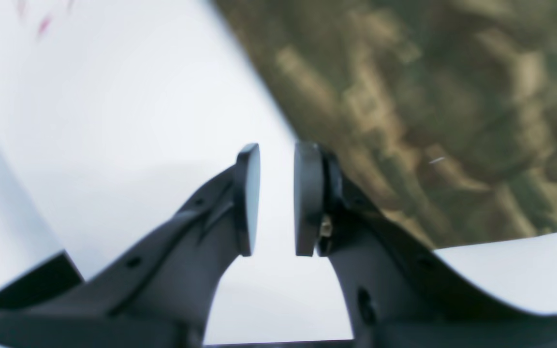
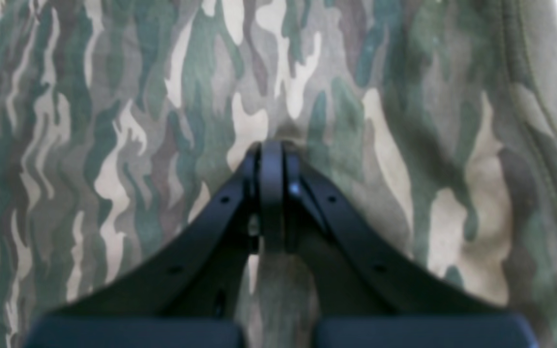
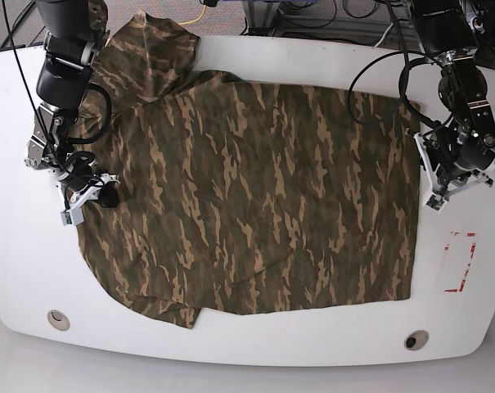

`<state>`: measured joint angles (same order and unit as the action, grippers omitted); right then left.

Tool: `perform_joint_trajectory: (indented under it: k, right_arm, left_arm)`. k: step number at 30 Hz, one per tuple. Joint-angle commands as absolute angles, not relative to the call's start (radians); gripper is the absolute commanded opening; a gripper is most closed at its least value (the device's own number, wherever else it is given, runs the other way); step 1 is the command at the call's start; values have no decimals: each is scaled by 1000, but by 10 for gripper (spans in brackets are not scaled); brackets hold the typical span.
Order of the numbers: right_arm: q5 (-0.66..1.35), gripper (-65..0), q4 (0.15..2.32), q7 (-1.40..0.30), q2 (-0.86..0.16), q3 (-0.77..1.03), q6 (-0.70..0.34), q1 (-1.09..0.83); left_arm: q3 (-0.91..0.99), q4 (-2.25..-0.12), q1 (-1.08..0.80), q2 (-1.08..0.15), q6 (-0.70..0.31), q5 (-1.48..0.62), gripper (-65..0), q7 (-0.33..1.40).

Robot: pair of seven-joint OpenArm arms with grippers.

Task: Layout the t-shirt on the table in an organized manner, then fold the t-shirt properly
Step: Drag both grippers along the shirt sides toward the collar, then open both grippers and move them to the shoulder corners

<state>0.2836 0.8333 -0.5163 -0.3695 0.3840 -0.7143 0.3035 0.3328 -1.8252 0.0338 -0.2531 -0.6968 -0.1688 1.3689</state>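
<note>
The camouflage t-shirt lies spread mostly flat on the white table. One part is bunched at the far left corner. My right gripper is at the shirt's left edge. In the right wrist view the gripper is shut with its tips pressed into the cloth, which puckers there. My left gripper is by the shirt's right edge. In the left wrist view the gripper is slightly open and empty over bare table, with the shirt's edge just beside it.
A red rectangular outline is marked on the table right of the shirt, and it shows faintly in the left wrist view. Two round holes sit near the front edge. Cables run along the far edge.
</note>
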Motion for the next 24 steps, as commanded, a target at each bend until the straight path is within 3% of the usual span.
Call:
perform_joint_trajectory:
  k: [1,5,9,16,21,24]
  right_arm:
    - [234,-642,865,-565,-381,381,-698,289]
    - [234,-642,920,-567,-366,380,-698,266]
    - [234,-621,995,-608,-361,380,-698,242]
    - [237,-323,1302,-765,-323,415,-698,134]
    - [236,-212,1570,-863,-252,524,-698,31]
    - [236,-187,1709,-929,-208,584,-698,-19]
  left_arm:
    - [361,-1837,35,-262,-698,-173,-429,1382]
    - [400,-1844,13,-260,-698,-173,-312,1396]
    - [403,-1842,-4,-259,-698,-173,-299,1396]
    - [404,-1847,-71,-259,-698,-174,-299,1396]
    - [406,-1847,-105,-259,-698,-174,-300,1396]
    - [424,-1847,-119,-259,-698,-174,-326,1396]
